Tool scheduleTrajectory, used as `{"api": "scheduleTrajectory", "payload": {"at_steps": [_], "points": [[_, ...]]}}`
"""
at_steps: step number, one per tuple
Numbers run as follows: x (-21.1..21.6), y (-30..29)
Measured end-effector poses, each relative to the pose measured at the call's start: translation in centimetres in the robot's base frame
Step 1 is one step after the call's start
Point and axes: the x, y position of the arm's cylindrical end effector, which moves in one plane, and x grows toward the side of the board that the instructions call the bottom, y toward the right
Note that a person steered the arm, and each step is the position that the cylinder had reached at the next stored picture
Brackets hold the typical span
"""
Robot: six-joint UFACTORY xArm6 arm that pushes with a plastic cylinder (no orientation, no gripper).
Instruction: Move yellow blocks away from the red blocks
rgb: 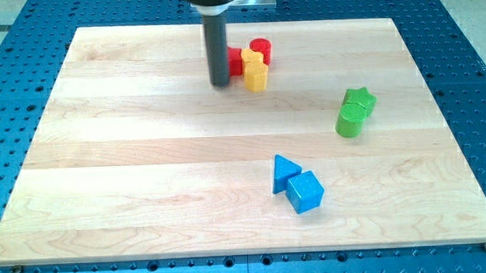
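Camera view | my tip (220, 82) left of yellow block (255, 73) | red cylinder (260, 49) touching

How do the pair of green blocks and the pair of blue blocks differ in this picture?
The green cylinder and green star lie at the view's right; the blue triangle and blue cube lie lower, near the view's bottom centre. The green pair has a round and a star shape; the blue pair is straight-edged. Both pairs appear to touch, and both lie far from my tip.
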Motion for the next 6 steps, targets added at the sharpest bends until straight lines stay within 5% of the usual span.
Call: {"api": "scheduleTrajectory", "payload": {"at_steps": [3,4,6], "points": [[-10.3,-2.2],[-11.3,8.2],[-2.3,8.4]]}}
